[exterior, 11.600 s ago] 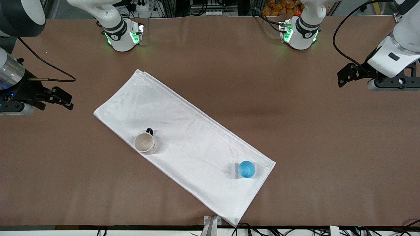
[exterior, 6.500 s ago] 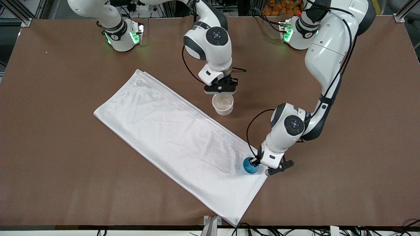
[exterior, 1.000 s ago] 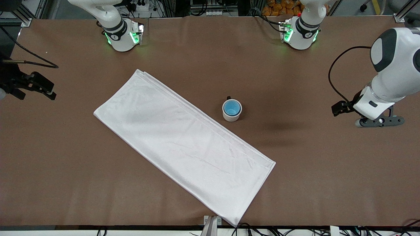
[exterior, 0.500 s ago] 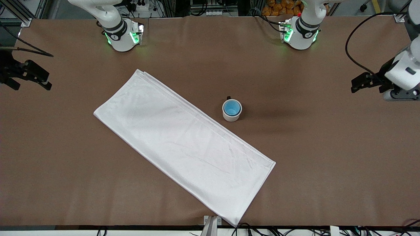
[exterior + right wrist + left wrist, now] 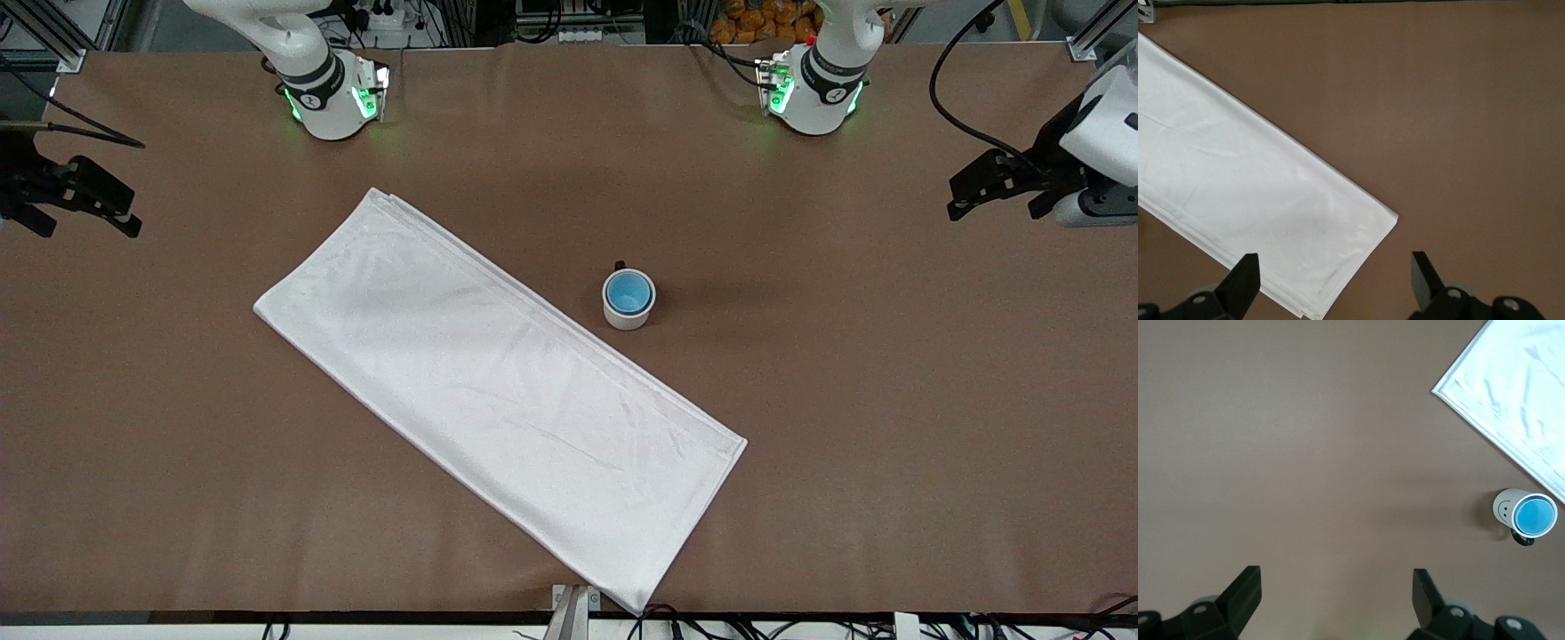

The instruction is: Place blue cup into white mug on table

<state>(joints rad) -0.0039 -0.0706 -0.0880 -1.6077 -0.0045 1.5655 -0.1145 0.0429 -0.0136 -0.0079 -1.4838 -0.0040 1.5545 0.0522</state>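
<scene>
On bare brown table (image 5: 889, 427), beside folded white cloth (image 5: 498, 391): small bright-blue cup (image 5: 629, 292) sits inside white dark-handled mug (image 5: 628, 313). Left gripper (image 5: 989, 188) and right gripper (image 5: 87, 197) spread empty over table ends. Placement looks done; nothing further needed.

The counter (image 5: 889, 444) is a flat surface with a matte brown covering, evenly lit from above, with soft shadows. A white folded cloth (image 5: 498, 391) lies diagonally across its middle. Along the edge at the arm bases, cables, metal framing and orange items (image 5: 756, 20) are visible. Black cables (image 5: 676, 622) run along the camera-side edge.
</scene>
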